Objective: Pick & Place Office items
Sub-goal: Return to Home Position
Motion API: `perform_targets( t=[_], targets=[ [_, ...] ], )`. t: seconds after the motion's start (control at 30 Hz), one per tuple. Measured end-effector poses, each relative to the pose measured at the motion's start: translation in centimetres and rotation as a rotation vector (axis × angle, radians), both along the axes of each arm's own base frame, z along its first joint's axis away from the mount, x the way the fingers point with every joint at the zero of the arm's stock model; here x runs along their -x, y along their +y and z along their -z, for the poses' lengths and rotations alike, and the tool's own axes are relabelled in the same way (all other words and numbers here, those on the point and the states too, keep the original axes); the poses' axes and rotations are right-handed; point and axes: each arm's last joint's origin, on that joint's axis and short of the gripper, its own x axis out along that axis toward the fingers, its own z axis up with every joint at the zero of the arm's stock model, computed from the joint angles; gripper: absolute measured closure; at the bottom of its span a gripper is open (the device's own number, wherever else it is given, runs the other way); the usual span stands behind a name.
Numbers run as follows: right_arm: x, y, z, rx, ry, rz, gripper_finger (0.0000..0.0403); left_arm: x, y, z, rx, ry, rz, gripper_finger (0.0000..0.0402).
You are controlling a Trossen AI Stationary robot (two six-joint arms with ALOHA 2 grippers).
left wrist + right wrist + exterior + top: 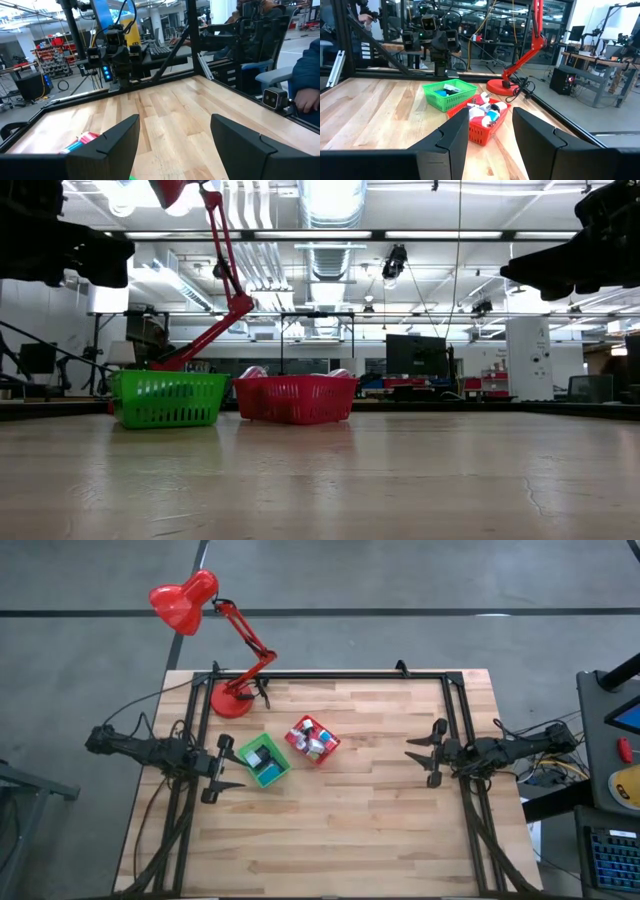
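I see my left arm (140, 748) reaching in over the bench's (340, 830) left edge, the left gripper (228, 764) raised above the wood, fingers spread wide. My right arm (510, 748) mirrors it from the right edge, the right gripper (415, 752) likewise parted.

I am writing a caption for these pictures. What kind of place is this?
Probably a robotics lab in a workshop hall: the left arm and right arm wait at the sides of a wooden table, with bare ceiling ducts and a monitor behind.
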Motion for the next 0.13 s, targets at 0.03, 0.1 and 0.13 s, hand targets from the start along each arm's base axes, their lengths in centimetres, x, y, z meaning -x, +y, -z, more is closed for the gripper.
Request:
perform_targets(
  t=[0.03,0.1,0.13],
  targets=[
    [0.00,0.00,0.00,0.000,0.000,0.000,0.0252,0.00,0.00,0.00,0.000,0.000,0.000,0.0152],
    [0.00,0.00,0.00,0.000,0.000,0.000,0.0252,0.00,0.00,0.00,0.000,0.000,0.000,0.0152],
    [0.00,0.00,0.00,0.000,0.000,0.000,0.0252,0.00,0.00,0.00,0.000,0.000,0.000,0.0152]
  ],
)
